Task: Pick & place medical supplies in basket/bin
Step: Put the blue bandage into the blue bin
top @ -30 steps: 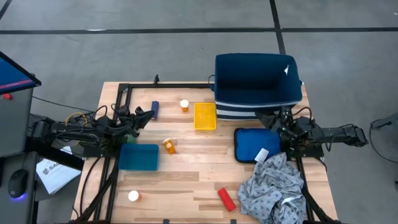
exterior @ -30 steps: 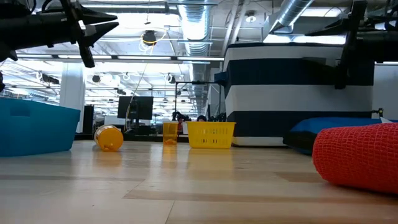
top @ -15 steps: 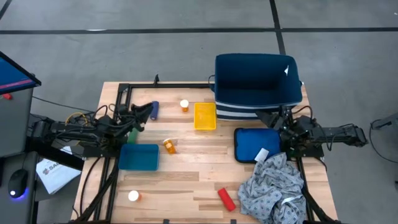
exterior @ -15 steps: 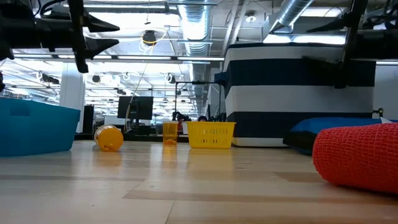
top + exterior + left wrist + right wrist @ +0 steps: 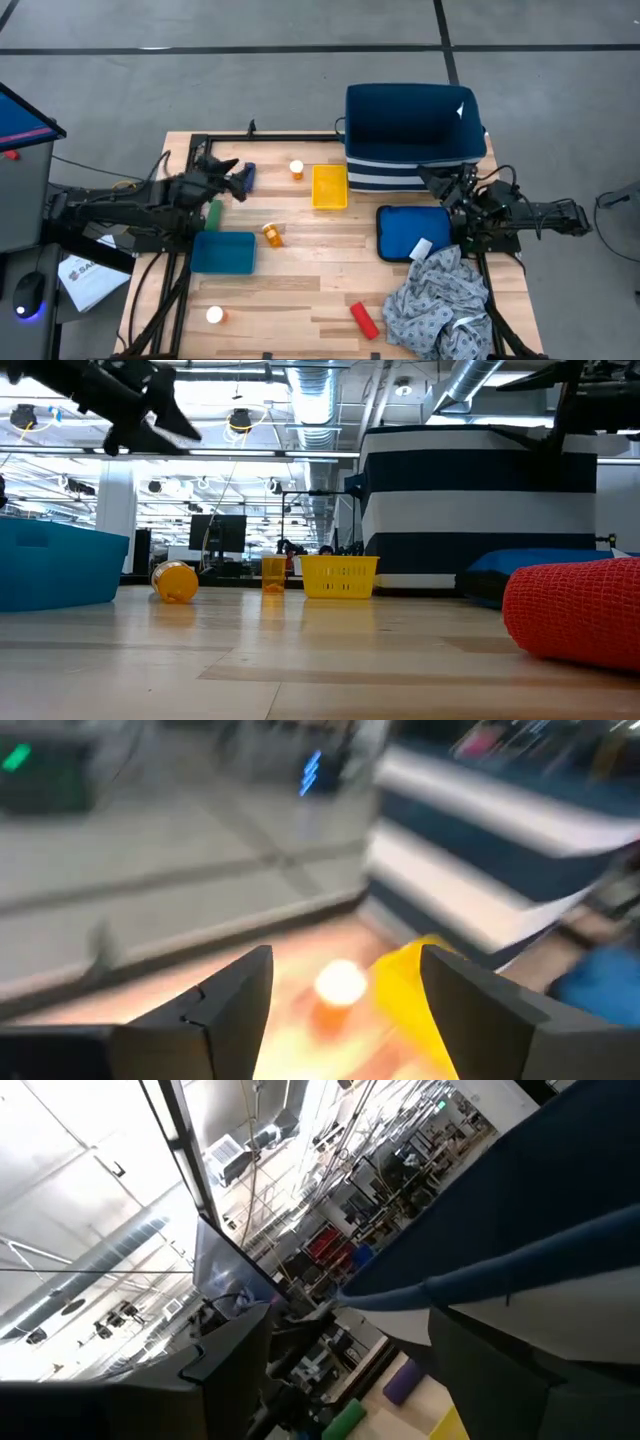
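A: Pale wood planks — that is the bench (image 5: 300,270). Items on it?

B: One small blue cylinder (image 5: 249,176), lying near the far left, just beside the left end effector (image 5: 233,178). One orange pill bottle (image 5: 297,170), white cap up, standing between the blue cylinder and the yellow basket (image 5: 329,187). A second pill bottle (image 5: 272,235) on its side, mid-bench. A third (image 5: 215,316) near the front left edge.

A: Containers?

B: Yellow basket, small, mid-bench. Teal bin (image 5: 222,252), front of the left arm. Large navy bin with white stripes (image 5: 412,135) at the far right; a flat blue pouch (image 5: 408,232) in front of it, with a small white item (image 5: 421,248) on it that I cannot identify.

A: Soft goods?

B: One grey patterned cloth (image 5: 435,300), bunched at the front right corner. One red cylinder (image 5: 364,320) just beside it, on its left.

A: Arms?

B: Left end effector — released, fingers (image 5: 235,1000) spread, nothing between them; its wrist camera looks toward the upright bottle (image 5: 339,985) and the basket (image 5: 415,985). Right end effector (image 5: 437,182) raised beside the striped bin, fingers apart, carrying nothing.
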Robot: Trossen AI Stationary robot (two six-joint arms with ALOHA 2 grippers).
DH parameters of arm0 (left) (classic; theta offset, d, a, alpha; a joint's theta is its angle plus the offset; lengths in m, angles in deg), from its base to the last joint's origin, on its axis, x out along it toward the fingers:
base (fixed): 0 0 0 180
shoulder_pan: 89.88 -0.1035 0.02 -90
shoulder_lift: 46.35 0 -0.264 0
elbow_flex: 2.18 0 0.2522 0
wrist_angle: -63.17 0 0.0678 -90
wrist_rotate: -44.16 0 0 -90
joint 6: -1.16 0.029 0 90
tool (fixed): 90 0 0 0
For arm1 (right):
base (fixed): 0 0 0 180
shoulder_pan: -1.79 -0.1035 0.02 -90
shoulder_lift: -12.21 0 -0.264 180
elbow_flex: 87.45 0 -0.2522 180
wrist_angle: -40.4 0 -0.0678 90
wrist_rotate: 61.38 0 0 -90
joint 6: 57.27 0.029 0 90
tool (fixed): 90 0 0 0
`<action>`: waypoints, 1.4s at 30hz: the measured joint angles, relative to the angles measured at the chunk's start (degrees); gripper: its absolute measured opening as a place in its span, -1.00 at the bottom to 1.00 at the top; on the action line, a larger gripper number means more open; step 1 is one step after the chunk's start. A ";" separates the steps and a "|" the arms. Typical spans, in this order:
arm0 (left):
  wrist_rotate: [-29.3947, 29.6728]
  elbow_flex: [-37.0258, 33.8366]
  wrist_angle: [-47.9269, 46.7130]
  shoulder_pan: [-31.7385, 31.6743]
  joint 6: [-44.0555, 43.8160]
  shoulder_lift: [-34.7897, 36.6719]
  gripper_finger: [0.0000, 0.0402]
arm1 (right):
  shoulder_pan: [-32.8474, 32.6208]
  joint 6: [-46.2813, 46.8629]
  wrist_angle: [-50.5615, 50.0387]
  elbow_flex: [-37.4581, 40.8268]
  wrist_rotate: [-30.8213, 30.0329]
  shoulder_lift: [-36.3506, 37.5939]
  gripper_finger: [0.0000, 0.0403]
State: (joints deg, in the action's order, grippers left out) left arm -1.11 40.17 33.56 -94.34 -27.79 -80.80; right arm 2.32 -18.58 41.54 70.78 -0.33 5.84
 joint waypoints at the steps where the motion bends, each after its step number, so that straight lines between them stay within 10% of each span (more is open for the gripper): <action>1: -0.50 2.44 -6.20 -1.42 -4.40 -1.62 0.23 | 0.00 0.12 -0.10 -0.16 -0.07 0.00 0.32; 10: -22.48 8.89 -24.16 -15.16 -16.34 -21.72 0.24 | -0.29 0.14 -0.30 -0.22 -0.89 0.00 0.32; 17: -22.97 8.91 -21.36 -15.79 -15.27 -27.99 0.24 | -4.67 0.97 3.79 -0.22 -0.73 0.01 0.31; 32: -21.50 8.91 -25.27 -15.79 -14.68 -18.48 0.24 | -24.27 11.30 17.93 -0.68 2.69 -3.86 0.12; 42: -19.68 8.91 -25.74 -15.93 -13.31 -18.05 0.24 | -30.54 -19.09 24.92 -24.73 0.44 -17.76 0.16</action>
State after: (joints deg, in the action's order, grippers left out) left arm -20.78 49.08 7.82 -110.27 -41.10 -98.85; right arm -28.22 -37.66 66.47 46.05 0.11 -11.92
